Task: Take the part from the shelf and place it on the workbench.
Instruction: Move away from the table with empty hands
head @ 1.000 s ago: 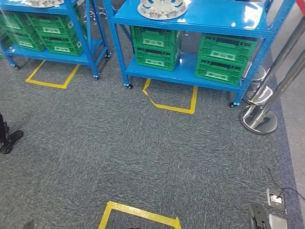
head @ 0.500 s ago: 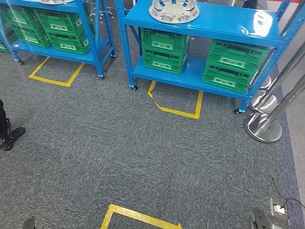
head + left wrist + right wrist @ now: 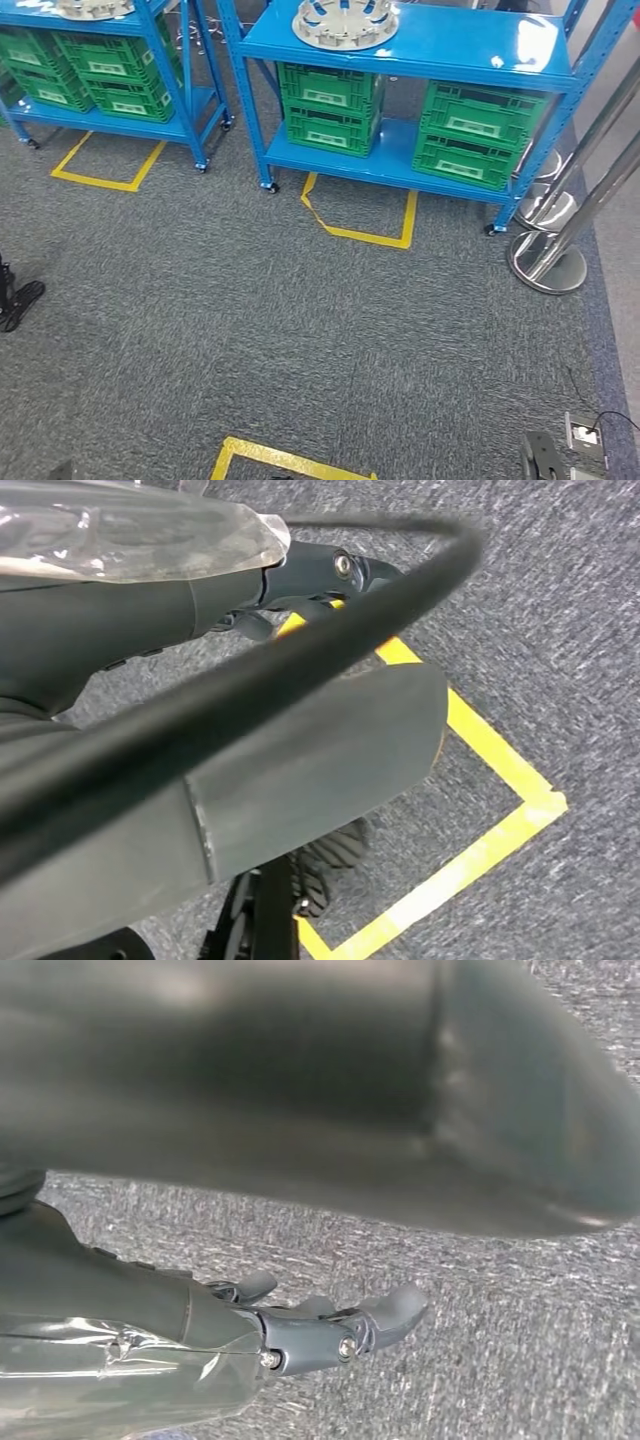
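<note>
A round grey slotted part point(image 3: 345, 20) lies on the top board of the blue shelf point(image 3: 453, 45) straight ahead, far across the carpet. A second similar part point(image 3: 94, 8) sits on the left shelf, cut by the picture's edge. My left hand point(image 3: 249, 580) hangs by my side over the carpet, its dark fingers stretched out with nothing in them. My right hand point(image 3: 302, 1335) also hangs low over the carpet, fingers extended and apart, holding nothing.
Green crates point(image 3: 328, 100) point(image 3: 472, 135) fill the lower shelf boards. Yellow tape outlines point(image 3: 362, 235) point(image 3: 290, 460) mark the grey carpet. Chrome post bases point(image 3: 547, 265) stand at the right of the shelf. A floor socket box point(image 3: 581, 435) lies at the near right.
The whole picture swayed right and down, then back: the camera moved. The shelves and parts stand as before, and both hands still hang at my sides.
</note>
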You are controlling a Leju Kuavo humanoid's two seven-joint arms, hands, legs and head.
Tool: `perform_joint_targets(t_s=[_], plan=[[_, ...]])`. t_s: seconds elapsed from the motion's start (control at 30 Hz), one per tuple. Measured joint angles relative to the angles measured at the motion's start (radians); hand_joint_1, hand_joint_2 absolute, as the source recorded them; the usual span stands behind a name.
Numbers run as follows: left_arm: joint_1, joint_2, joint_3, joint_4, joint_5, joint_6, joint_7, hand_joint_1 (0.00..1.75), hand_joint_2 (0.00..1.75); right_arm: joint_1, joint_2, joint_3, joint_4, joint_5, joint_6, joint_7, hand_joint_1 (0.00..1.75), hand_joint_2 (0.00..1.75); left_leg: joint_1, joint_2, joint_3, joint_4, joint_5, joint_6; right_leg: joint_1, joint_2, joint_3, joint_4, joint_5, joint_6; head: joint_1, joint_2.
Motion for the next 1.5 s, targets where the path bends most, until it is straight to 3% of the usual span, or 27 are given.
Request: perform_joint_targets(t_s=[0.03,0.1,0.13,0.27,0.33,0.4,0.43,0.47,0.5,0.57,0.63,0.73,0.8,0.83,0.9,0.93,0.97,1.0,1.07,1.1,1.17,1.27,1.33,1.43,1.47,1.5], plan=[[0.0,0.0,0.0,0.0,0.0,0.001,0.0,0.0,0.0,0.0,0.0,0.0,0.0,0.0,0.0,-0.001,0.0,0.0,0.002,0.001,0.032,-0.078,0.043,0.0,0.0,0.0,0.006,0.0,-0.005,0.003,-0.004,0.0],[-0.001,0.0,0.0,0.0,0.0,0.002,0.0,0.0,0.0,-0.001,0.0,0.0,0.0,-0.002,0.0,-0.002,0.0,0.0,0.001,0.001,0.088,-0.2,0.089,0.004,0.001,0.001,0.01,-0.001,-0.015,0.012,-0.008,0.0],[-0.002,0.0,0.0,0.0,-0.001,0.003,0.0,0.0,0.0,-0.001,-0.001,-0.001,0.0,-0.002,0.0,-0.002,0.0,0.0,-0.001,0.0,0.1,-0.226,0.091,0.008,0.001,0.002,0.01,-0.001,-0.02,0.017,-0.009,0.0],[-0.003,0.0,0.0,0.0,-0.003,0.003,0.0,0.0,0.0,-0.001,-0.001,-0.003,0.0,-0.007,0.0,-0.003,0.0,0.0,-0.006,-0.001,0.111,-0.236,0.082,0.033,-0.002,0.001,0.01,0.016,-0.043,0.039,0.001,0.0],[-0.003,0.001,0.0,0.0,-0.004,0.003,0.0,0.0,0.0,0.0,-0.001,-0.004,0.0,-0.007,-0.001,-0.003,0.0,0.0,-0.005,0.001,0.12,-0.241,0.078,0.045,-0.003,0.0,-0.034,0.117,-0.097,0.044,0.011,0.0],[-0.002,0.002,0.0,0.0,-0.004,0.003,0.0,0.0,0.0,0.003,-0.001,-0.006,0.001,-0.007,-0.001,-0.002,0.0,0.0,-0.009,0.002,0.126,-0.241,0.071,0.052,-0.002,0.0,-0.118,0.272,-0.159,0.047,0.023,0.0],[-0.002,0.002,0.0,0.0,-0.004,0.003,0.0,0.0,0.0,0.005,-0.001,-0.006,0.001,-0.007,-0.001,-0.002,0.0,0.0,-0.011,0.002,0.131,-0.241,0.067,0.055,-0.001,0.0,-0.149,0.321,-0.167,0.046,0.028,0.0],[-0.001,0.001,0.0,0.0,-0.004,0.003,0.0,0.0,0.0,0.006,-0.001,-0.007,0.001,-0.007,-0.001,-0.002,0.0,0.0,-0.013,0.001,0.137,-0.241,0.063,0.056,0.0,0.0,-0.161,0.327,-0.152,0.044,0.033,0.0],[0.0,0.001,0.0,0.0,-0.004,0.003,0.0,0.0,0.0,0.007,-0.001,-0.007,0.001,-0.007,-0.001,-0.002,0.0,0.0,-0.015,0.0,0.146,-0.241,0.058,0.055,0.001,0.0,-0.151,0.29,-0.116,0.04,0.037,0.0],[0.001,0.0,0.0,0.0,-0.004,0.003,0.0,0.0,0.0,0.007,-0.002,-0.007,0.001,-0.007,-0.001,-0.002,0.0,0.0,-0.018,-0.001,0.165,-0.241,0.045,0.054,0.007,0.0,-0.094,0.144,-0.025,0.026,0.045,0.0],[-0.001,-0.002,0.0,0.0,-0.003,0.003,0.0,0.0,0.0,0.006,-0.003,-0.008,0.003,-0.007,-0.001,-0.001,0.0,0.0,-0.021,-0.002,0.172,-0.24,0.036,0.047,0.015,0.0,-0.049,0.042,0.016,0.013,0.047,0.0],[-0.001,-0.003,0.0,0.0,0.0,0.003,0.0,0.0,0.0,0.005,-0.004,-0.008,0.004,-0.004,0.0,0.004,0.0,0.0,-0.019,-0.001,0.172,-0.24,0.031,0.035,0.016,0.001,-0.035,0.016,0.018,0.005,0.045,0.0],[-0.001,-0.003,0.0,0.0,0.001,0.003,0.0,0.0,0.0,0.004,-0.005,-0.008,0.004,-0.003,0.0,0.009,0.0,0.0,-0.018,-0.001,0.157,-0.199,0.007,0.023,0.01,0.0,-0.024,0.0,0.022,-0.001,0.042,0.0],[-0.002,-0.002,0.0,0.0,0.001,0.003,0.0,0.0,0.0,0.003,-0.005,-0.008,0.004,-0.004,0.0,0.011,0.0,0.0,-0.016,-0.001,0.131,-0.146,-0.019,0.017,0.007,-0.001,-0.018,-0.006,0.023,-0.004,0.037,0.0],[-0.003,-0.001,0.0,0.0,0.0,0.003,0.0,0.0,0.0,0.001,-0.005,-0.008,0.004,-0.009,0.0,0.011,0.0,0.0,-0.009,-0.001,0.047,-0.001,-0.074,0.006,0.006,-0.001,-0.015,-0.008,0.02,-0.007,0.025,0.0],[-0.002,-0.001,0.0,0.0,0.0,0.004,0.0,0.0,0.0,0.002,-0.005,-0.008,0.004,-0.012,0.0,0.01,0.0,0.0,-0.005,-0.001,0.009,0.054,-0.084,0.001,0.005,-0.001,-0.013,-0.008,0.016,-0.007,0.02,0.0],[-0.001,-0.001,0.0,0.0,0.0,0.005,0.0,0.0,0.0,0.003,-0.005,-0.008,0.004,-0.014,0.0,0.009,0.0,0.0,0.0,-0.001,-0.011,0.071,-0.074,-0.003,0.004,-0.001,-0.009,-0.008,0.012,-0.006,0.017,0.0],[0.0,-0.001,0.0,0.0,0.001,0.006,0.0,0.0,0.0,0.004,-0.005,-0.008,0.004,-0.017,0.0,0.007,0.0,0.0,0.004,0.0,-0.009,0.045,-0.042,-0.007,0.001,-0.001,-0.003,-0.008,0.007,-0.003,0.014,0.0],[0.001,0.001,0.0,0.0,0.001,0.009,0.0,0.0,0.0,0.005,-0.005,-0.008,0.004,-0.019,-0.001,0.005,0.0,0.0,0.012,0.001,0.046,-0.098,0.045,-0.014,-0.003,0.0,0.01,-0.008,-0.005,0.006,0.006,0.0],[0.0,0.002,0.0,0.0,0.001,0.01,0.0,0.0,0.0,0.005,-0.005,-0.008,0.005,-0.02,-0.002,0.004,0.0,0.0,0.013,0.001,0.077,-0.166,0.071,-0.013,-0.004,0.001,0.014,-0.007,-0.014,0.013,0.001,0.0],[-0.002,0.003,0.0,0.0,0.001,0.011,0.001,0.0,0.0,0.004,-0.005,-0.008,0.004,-0.02,-0.002,0.001,0.0,0.0,0.01,-0.002,0.108,-0.232,0.078,-0.001,-0.003,0.002,0.024,-0.01,-0.025,0.028,-0.003,0.0],[-0.002,0.003,0.0,0.0,0.001,0.011,0.001,0.0,0.0,0.004,-0.005,-0.008,0.005,-0.021,-0.002,0.0,0.0,0.0,0.007,-0.003,0.123,-0.241,0.07,0.027,-0.005,0.001,0.042,-0.001,-0.033,0.044,0.006,0.0],[-0.001,0.004,0.0,0.0,0.002,0.011,0.001,0.0,0.0,0.004,-0.005,-0.008,0.005,-0.02,-0.001,0.001,0.0,0.0,0.006,-0.002,0.138,-0.243,0.065,0.04,-0.008,-0.001,0.007,0.075,-0.076,0.049,0.018,0.0],[0.001,0.004,0.0,0.0,0.002,0.011,0.001,0.0,0.0,0.006,-0.005,-0.008,0.005,-0.019,-0.001,0.002,0.0,0.0,-0.002,-0.001,0.154,-0.243,0.049,0.051,-0.007,-0.001,-0.119,0.293,-0.16,0.051,0.036,0.0],[0.002,0.004,0.0,0.0,0.002,0.011,0.001,0.0,0.0,0.008,-0.005,-0.008,0.005,-0.019,-0.001,0.004,0.0,0.0,-0.005,-0.001,0.162,-0.243,0.042,0.052,-0.007,-0.001,-0.146,0.323,-0.162,0.049,0.04,0.0],[0.003,0.003,0.0,0.0,0.002,0.011,0.001,0.0,0.0,0.009,-0.005,-0.008,0.005,-0.019,-0.001,0.004,0.0,0.0,-0.007,-0.002,0.172,-0.243,0.035,0.052,-0.006,-0.001,-0.152,0.309,-0.139,0.045,0.043,0.0]])
